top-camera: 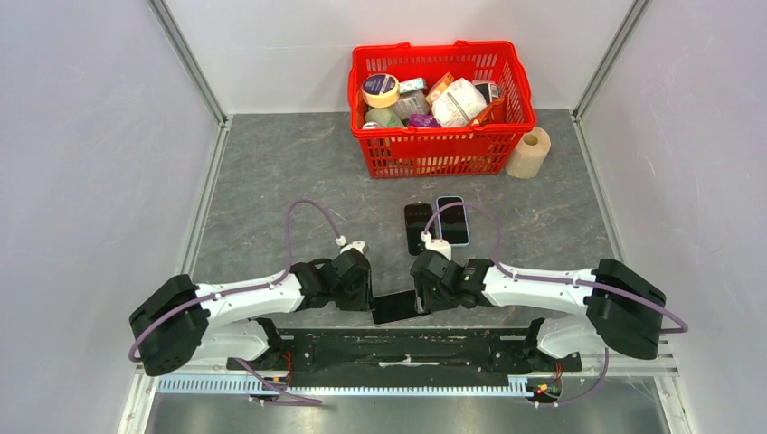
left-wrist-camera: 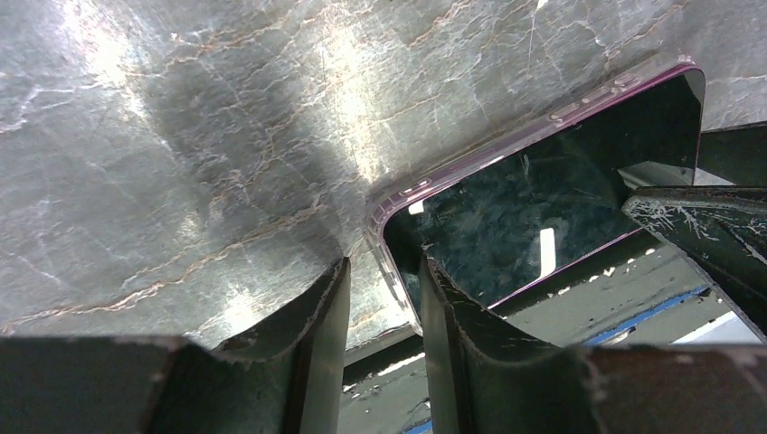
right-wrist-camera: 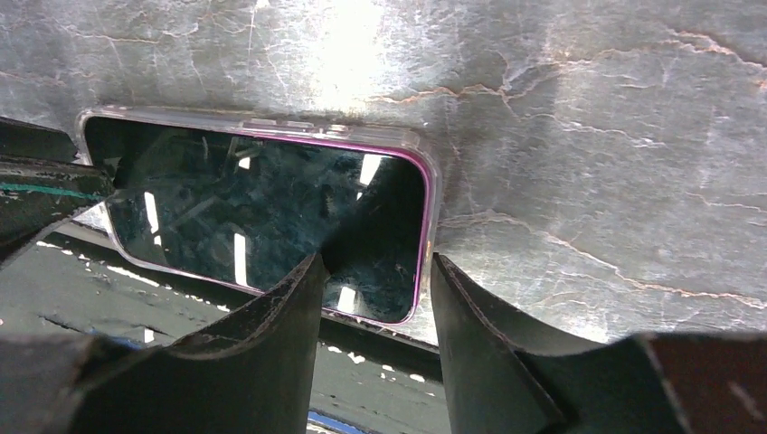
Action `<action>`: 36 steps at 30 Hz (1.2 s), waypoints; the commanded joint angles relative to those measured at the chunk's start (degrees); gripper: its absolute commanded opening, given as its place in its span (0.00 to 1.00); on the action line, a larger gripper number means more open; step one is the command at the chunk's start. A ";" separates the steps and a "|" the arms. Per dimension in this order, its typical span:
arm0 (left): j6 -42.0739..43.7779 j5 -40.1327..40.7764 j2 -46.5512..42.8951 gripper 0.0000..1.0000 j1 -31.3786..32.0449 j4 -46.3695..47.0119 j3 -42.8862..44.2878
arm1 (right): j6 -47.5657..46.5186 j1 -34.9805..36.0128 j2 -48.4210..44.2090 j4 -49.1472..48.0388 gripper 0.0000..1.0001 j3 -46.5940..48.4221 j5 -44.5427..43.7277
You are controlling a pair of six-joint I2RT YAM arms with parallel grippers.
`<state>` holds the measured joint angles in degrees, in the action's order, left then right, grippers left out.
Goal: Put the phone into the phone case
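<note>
A dark phone (top-camera: 398, 307) with a purple rim lies screen up inside a clear case, just inside the table's near edge. In the left wrist view the phone (left-wrist-camera: 543, 208) sits in the clear case (left-wrist-camera: 395, 201). My left gripper (left-wrist-camera: 384, 264) straddles its left end, one finger over the screen, one beyond the case's corner, jaws a little apart. In the right wrist view the phone (right-wrist-camera: 244, 208) and case rim (right-wrist-camera: 262, 122) show, and my right gripper (right-wrist-camera: 375, 258) straddles the right end the same way. From above, the left gripper (top-camera: 366, 294) and right gripper (top-camera: 423, 287) face each other.
A black phone (top-camera: 418, 226) and a blue-edged phone (top-camera: 452, 220) lie mid-table behind the grippers. A red basket (top-camera: 440, 145) of groceries stands at the back, with a tape roll (top-camera: 529, 152) to its right. The black base rail (top-camera: 398, 348) runs just in front of the phone.
</note>
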<state>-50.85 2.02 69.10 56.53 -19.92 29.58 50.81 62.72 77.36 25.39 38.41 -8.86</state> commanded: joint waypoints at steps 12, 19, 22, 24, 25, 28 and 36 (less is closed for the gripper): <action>-2.24 -2.63 6.68 0.40 0.76 3.70 -0.14 | 3.16 5.19 10.64 -1.64 0.49 -0.01 -1.69; -2.84 0.98 7.10 0.40 0.77 0.67 0.15 | 4.31 3.56 4.30 1.84 0.52 -1.12 -4.45; -3.00 1.32 7.01 0.40 0.77 0.31 0.11 | 4.37 0.79 -0.85 3.49 0.54 -2.38 -3.98; -3.11 1.37 7.14 0.39 0.77 0.32 0.13 | 4.22 -1.14 -3.92 3.62 0.52 -3.56 -2.42; -3.09 1.45 7.30 0.39 0.77 0.32 0.15 | 4.27 -1.90 -5.10 3.64 0.49 -4.13 -1.68; -3.11 1.48 7.66 0.39 0.77 0.32 0.39 | 4.72 -3.77 -7.85 3.56 0.44 -5.60 0.51; -3.07 1.47 8.59 0.39 0.77 0.59 1.19 | 5.63 -5.24 -11.35 2.92 0.34 -6.94 4.54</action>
<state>-53.34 -0.49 74.85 57.04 -16.64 31.77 55.57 57.71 67.55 27.51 32.16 -6.57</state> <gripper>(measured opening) 0.391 0.366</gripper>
